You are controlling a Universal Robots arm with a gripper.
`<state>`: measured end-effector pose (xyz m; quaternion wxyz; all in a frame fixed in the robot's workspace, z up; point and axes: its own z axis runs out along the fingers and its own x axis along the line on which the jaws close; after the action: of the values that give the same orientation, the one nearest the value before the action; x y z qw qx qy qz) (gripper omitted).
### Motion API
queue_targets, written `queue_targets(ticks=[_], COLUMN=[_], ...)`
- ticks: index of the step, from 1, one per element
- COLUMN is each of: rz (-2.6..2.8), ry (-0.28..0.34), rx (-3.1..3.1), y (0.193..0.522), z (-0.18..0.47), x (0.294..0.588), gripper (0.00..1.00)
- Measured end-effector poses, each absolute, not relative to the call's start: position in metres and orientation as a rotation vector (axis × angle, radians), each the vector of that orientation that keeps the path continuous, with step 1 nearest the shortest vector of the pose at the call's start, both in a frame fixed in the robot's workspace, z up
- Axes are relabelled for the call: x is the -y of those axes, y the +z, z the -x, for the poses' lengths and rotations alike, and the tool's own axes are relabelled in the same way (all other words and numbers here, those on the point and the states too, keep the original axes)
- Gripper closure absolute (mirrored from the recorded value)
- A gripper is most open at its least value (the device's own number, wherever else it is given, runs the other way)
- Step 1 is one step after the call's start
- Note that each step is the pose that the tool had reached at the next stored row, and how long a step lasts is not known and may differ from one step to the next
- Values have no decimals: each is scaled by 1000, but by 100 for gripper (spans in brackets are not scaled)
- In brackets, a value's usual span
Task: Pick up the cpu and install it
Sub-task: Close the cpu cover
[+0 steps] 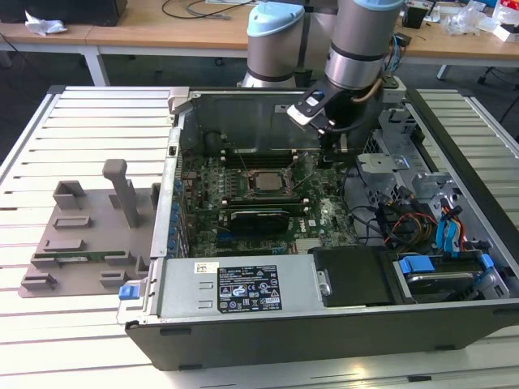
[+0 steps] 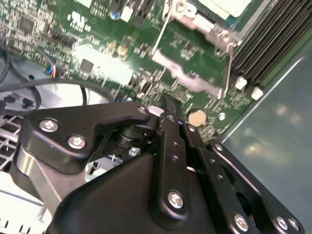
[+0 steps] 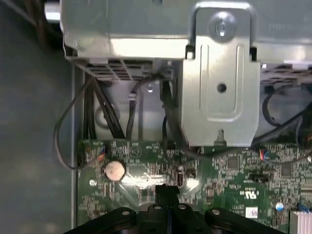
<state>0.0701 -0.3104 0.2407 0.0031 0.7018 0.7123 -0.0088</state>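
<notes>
Hovering over the green motherboard (image 1: pixel 243 207), one gripper (image 3: pixel 167 191), fingers pressed together, nothing between them. One cpu (image 1: pixel 263 180) sits in the socket, centre of the exterior view. One coin cell (image 3: pixel 115 169) close by. Two labels at lower centre, white (image 1: pixel 205 267) and black (image 1: pixel 247 289), writing illegible.

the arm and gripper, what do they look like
The arm is made of silver-grey tube sections with pale blue joint caps and a black ring. A small silver and black module is fixed near the wrist, beside thin cables. In the second wrist view the gripper is matte black, built of flat linked bars with silver screw heads.
</notes>
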Motion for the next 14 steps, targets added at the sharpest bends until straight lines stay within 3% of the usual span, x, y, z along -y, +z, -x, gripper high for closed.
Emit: queue_targets(ticks=[14], rz=[-2200], ry=[-28], rx=[-2233], y=[241], z=[-34], x=[310], gripper=[89])
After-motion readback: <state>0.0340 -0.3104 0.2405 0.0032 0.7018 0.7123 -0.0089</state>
